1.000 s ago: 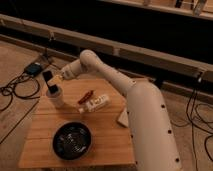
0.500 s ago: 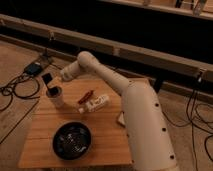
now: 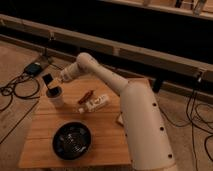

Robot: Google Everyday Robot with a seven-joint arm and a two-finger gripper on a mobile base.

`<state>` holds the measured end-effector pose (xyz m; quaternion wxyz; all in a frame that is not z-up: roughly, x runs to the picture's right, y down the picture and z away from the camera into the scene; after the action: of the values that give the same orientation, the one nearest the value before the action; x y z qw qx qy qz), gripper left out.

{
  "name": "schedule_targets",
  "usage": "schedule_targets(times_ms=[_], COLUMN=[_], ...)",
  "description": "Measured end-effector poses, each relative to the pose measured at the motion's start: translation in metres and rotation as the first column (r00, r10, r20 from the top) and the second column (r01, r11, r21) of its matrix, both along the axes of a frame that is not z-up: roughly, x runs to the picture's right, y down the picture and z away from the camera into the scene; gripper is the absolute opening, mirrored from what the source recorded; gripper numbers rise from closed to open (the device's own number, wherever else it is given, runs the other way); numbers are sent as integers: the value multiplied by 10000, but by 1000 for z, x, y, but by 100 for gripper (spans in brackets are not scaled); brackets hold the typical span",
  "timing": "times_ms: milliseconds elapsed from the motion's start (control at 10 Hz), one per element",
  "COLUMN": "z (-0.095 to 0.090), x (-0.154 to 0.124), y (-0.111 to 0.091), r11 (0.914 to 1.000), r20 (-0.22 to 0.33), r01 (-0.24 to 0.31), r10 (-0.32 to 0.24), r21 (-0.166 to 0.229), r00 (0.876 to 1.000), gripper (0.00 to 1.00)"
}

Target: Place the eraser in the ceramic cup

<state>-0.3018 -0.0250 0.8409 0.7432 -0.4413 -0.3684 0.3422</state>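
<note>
Camera view, looking down at a wooden table on a floor strewn with dark cables. The robot's white arm rises from a thick column at the right and reaches leftward across the table's far edge. The gripper hangs at the table's far left corner, directly over the ceramic cup, with its fingers closed on the eraser. The eraser is a small black block, held upright just above the cup's rim; whether its lower edge touches the rim cannot be told. The ceramic cup is white, stands upright on the table near the left edge, and its mouth faces the gripper.

To the right of the cup, near the table's middle, lies a white bottle-like object with red markings, resting on its side. A small reddish-brown object lies just behind it, apparently touching it. At the near side of the table sits a wide black bowl, well apart from the cup. A pale block shows at the right, partly hidden by the arm's column. Behind the table runs a dark wall with a pale horizontal rail. A small dark box lies on the floor at left among the cables.
</note>
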Motion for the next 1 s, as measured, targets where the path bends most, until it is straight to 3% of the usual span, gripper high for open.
schedule_targets(times_ms=[500,1000], z=[-1,-4], x=[2,5], y=[2,-1], r11=[9997,9997], r20=[37,2], r01=[78,34], r10=[-79,-34], r21=[252,254], r00=[10000,10000], gripper=[80,80])
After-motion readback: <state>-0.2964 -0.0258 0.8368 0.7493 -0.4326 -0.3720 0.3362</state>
